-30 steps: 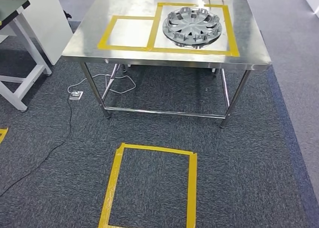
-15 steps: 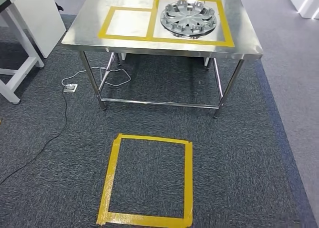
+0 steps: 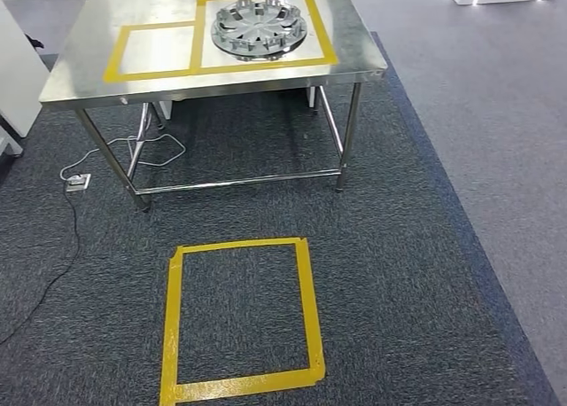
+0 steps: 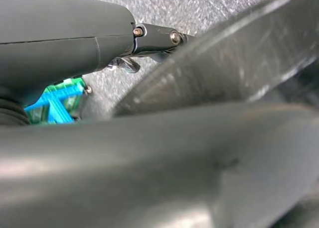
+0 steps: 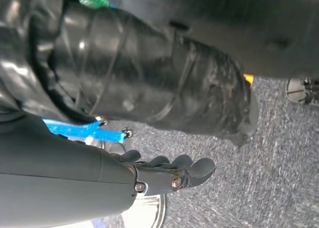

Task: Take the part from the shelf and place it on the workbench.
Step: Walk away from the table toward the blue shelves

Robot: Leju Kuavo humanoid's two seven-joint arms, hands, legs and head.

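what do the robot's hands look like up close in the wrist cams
The right hand has a wrinkled thick black thumb, grey rounded fingers and small silver screws at the joint. The left hand shows the same grey shell with two silver screws, and a green board with blue parts behind it.

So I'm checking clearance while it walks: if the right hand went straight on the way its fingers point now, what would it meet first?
Probably nothing close: in the right wrist view the right hand points out over the speckled dark grey carpet, apparently open. Depth there is hard to judge.
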